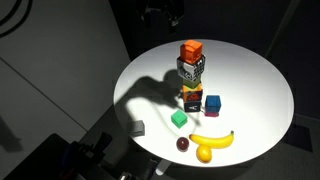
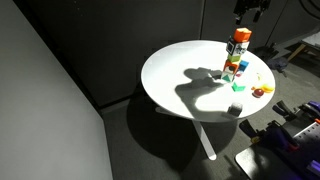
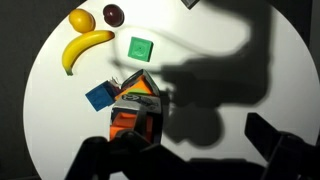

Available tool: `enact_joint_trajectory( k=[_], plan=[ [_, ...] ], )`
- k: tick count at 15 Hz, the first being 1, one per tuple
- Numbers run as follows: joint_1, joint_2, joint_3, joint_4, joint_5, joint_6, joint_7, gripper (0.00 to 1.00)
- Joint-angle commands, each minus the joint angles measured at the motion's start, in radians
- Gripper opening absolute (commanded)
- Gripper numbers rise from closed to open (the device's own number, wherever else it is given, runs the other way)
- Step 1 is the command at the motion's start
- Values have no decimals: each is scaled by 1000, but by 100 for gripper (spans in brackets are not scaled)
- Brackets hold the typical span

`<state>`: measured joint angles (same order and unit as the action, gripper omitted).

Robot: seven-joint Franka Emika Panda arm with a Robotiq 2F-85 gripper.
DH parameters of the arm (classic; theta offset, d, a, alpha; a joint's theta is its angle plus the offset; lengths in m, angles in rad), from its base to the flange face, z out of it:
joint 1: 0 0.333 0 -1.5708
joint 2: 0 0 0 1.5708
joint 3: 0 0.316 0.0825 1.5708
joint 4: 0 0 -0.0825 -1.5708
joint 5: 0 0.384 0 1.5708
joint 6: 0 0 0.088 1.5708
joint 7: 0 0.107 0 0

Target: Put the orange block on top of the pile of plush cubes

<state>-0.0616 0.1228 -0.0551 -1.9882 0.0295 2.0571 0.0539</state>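
Observation:
The orange block (image 1: pixel 192 49) sits on top of the pile of plush cubes (image 1: pixel 192 69) on the round white table (image 1: pixel 250 90). Both show in the other exterior view too, the orange block (image 2: pixel 241 37) above the pile of plush cubes (image 2: pixel 238 55). In the wrist view the orange block (image 3: pixel 126 122) shows at the lower left, over the pile of plush cubes (image 3: pixel 134 98). My gripper (image 3: pixel 190 160) is open and empty, its dark fingers spread wide, to the right of the stack. In both exterior views the gripper (image 1: pixel 165 12) (image 2: pixel 250 8) hangs high above the table, apart from the stack.
At the foot of the stack are a dark cube with a yellow-orange face (image 1: pixel 192 99), a blue cube (image 1: pixel 212 103) and a green cube (image 1: pixel 179 119). A banana (image 1: pixel 212 140), a lemon (image 1: pixel 205 153) and a dark red fruit (image 1: pixel 183 144) lie near the table's front edge.

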Motion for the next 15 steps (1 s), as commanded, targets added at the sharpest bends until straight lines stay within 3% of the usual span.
enact_joint_trajectory(
  k=[1,9,15],
  plan=[
    [7,-86,3,-79,-5,-32,-15,100],
    [22,-203,9,-168,-20,-125,-1,100],
    [23,-297,19,-239,-34,-112,5,100]
  ],
)
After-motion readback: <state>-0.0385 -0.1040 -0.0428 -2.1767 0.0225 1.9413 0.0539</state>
